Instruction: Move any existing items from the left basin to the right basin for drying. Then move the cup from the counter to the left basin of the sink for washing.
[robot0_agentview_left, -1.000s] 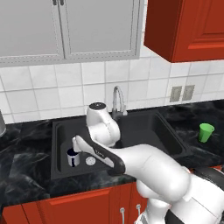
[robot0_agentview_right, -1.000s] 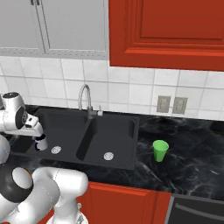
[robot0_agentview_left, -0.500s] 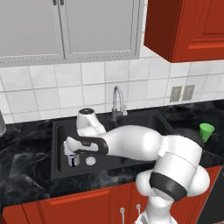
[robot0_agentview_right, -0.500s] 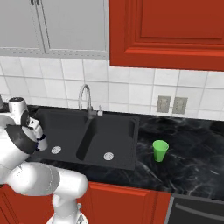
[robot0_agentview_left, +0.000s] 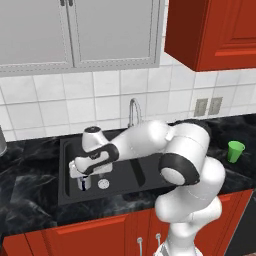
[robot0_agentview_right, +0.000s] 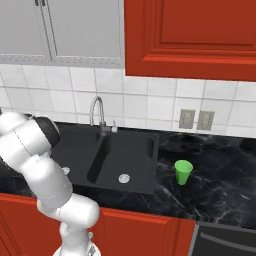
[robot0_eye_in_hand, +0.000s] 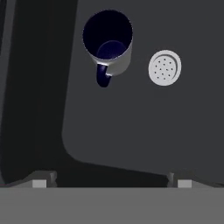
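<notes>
Mug (robot0_eye_in_hand: 109, 41), upright in the left basin (robot0_eye_in_hand: 131, 122) beside 1 drain (robot0_eye_in_hand: 164, 67), could be toppled if the spread hand (robot0_agentview_left: 82, 181) is lowered off-centre.

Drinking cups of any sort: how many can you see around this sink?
2. A white mug with a dark blue inside stands in the left basin beside its drain. A bright green handleless cup stands on the black counter, right of the sink.
</notes>
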